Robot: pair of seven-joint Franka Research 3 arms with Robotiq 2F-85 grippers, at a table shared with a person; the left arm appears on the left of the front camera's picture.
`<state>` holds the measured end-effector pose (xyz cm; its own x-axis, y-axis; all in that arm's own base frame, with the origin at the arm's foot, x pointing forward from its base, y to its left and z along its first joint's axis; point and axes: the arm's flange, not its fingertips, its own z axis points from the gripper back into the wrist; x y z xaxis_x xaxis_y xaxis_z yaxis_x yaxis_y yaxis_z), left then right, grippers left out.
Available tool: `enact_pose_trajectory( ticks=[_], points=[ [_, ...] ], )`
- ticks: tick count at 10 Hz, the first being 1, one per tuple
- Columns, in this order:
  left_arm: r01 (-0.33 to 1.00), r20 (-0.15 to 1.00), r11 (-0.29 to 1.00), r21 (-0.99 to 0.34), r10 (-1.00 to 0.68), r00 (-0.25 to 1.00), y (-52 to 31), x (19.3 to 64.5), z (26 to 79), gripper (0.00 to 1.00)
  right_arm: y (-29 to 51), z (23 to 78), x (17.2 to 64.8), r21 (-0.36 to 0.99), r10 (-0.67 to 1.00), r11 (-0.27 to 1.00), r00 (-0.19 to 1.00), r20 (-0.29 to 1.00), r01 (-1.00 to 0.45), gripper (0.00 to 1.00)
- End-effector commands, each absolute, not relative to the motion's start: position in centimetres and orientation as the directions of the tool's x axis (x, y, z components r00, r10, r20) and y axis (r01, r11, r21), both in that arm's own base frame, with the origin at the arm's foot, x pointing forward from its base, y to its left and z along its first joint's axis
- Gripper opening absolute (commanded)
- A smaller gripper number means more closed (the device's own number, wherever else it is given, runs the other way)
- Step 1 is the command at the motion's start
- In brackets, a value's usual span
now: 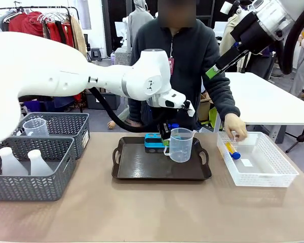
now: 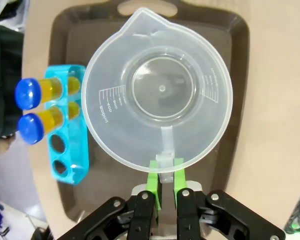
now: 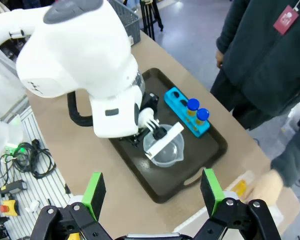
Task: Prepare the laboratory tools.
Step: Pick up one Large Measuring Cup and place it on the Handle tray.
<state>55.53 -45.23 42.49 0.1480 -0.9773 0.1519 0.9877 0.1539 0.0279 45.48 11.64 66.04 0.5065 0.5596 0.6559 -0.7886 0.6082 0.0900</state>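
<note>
A clear measuring beaker (image 1: 181, 145) (image 2: 160, 95) stands upright over the dark tray (image 1: 142, 169) (image 2: 240, 50), its base at or just above the tray floor. My left gripper (image 1: 166, 139) (image 2: 164, 175) is shut on the beaker's handle. Beside it on the tray is a blue four-hole rack (image 1: 153, 141) (image 2: 72, 150) (image 3: 177, 100) holding two yellow blue-capped test tubes (image 2: 37, 92) (image 3: 195, 112). Another such tube (image 1: 232, 151) lies in the white lattice basket, under the person's hand (image 1: 236, 126). High above the table, my right gripper (image 3: 153, 192) (image 1: 213, 71) is open with nothing between its fingers.
The white lattice basket (image 1: 273, 174) sits right of the tray. Two grey mesh baskets (image 1: 40, 187) at the left hold two white flasks (image 1: 11, 163) and another clear beaker (image 1: 35, 126). The person stands at the far edge. Bare tabletop lies in front.
</note>
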Motion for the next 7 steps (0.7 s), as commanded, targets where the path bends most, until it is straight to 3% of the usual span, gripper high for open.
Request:
enact_pose_trajectory(
  ticks=[1, 6, 7],
  points=[
    [0.993, 0.136, 0.118, 0.025, -0.984, 0.114, -46.0, 56.3, 41.8, 0.0, 11.5, 66.1, 45.5, 0.092, 0.555, 0.606, 0.502, 0.663, -0.79, 1.0],
    [0.994, 0.112, 0.106, 0.009, -0.988, 0.104, -46.1, 56.6, 39.7, 0.0, 11.5, 66.1, 45.5, 0.092, 0.555, 0.606, 0.502, 0.663, -0.79, 1.0],
    [0.994, 0.109, 0.109, -0.001, -0.988, 0.109, -46.0, 56.5, 39.4, 0.05, 11.5, 66.1, 45.5, 0.092, 0.555, 0.606, 0.502, 0.663, -0.79, 1.0]
  ],
)
